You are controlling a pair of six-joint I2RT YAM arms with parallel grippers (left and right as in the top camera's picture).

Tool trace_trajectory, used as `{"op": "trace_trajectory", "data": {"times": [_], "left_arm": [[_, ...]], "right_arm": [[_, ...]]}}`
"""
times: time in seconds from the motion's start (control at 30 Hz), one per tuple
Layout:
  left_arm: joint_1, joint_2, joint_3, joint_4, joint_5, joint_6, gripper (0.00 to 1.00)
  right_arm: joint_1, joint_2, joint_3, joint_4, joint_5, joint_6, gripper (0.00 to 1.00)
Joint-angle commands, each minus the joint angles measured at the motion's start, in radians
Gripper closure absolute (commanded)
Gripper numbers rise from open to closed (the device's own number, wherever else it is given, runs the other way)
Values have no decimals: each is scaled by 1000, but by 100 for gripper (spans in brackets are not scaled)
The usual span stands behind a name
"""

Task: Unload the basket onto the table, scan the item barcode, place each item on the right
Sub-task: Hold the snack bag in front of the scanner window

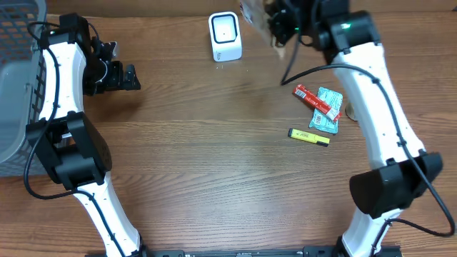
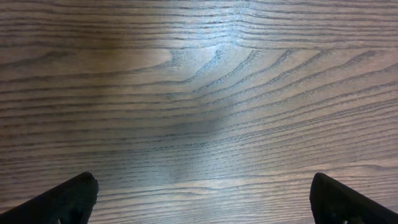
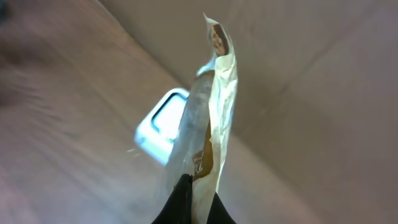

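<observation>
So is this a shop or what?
Likely a mock shop checkout: a white boxy barcode scanner, a grey plastic mesh basket, and a small red packet on the brown wooden table.

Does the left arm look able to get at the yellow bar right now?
Probably yes: its pincer is open and empty and nothing stands between it and the yellow bar, though that lies far across, beside the right arm.

Dark brown wooden table [image 1: 214, 164] right across the overhead view, grain running side to side. Up close from the left wrist, a soft pale sheen of light [image 2: 205, 56] on the wood. Beyond the table, blurred, a plain tan surface [image 3: 323, 81].
</observation>
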State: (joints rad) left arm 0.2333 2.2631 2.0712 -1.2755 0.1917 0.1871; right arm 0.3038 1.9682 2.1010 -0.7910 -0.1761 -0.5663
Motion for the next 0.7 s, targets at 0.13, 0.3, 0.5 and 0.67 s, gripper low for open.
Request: {"op": "trace_trajectory", "data": {"times": [0.13,0.3,0.5,0.67], "left_arm": [[-4,-21,24,1,15,15,0],[-4,-21,24,1,15,15,0],[-4,-21,24,1,15,15,0],[-4,-21,24,1,15,15,0]], "right_arm": [[63,160,19,112,215,-211,96],[68,264,19,192,247,-278,96],[72,328,19,327,322,-303,96],[99,328,19,393,373,-362,96]]}}
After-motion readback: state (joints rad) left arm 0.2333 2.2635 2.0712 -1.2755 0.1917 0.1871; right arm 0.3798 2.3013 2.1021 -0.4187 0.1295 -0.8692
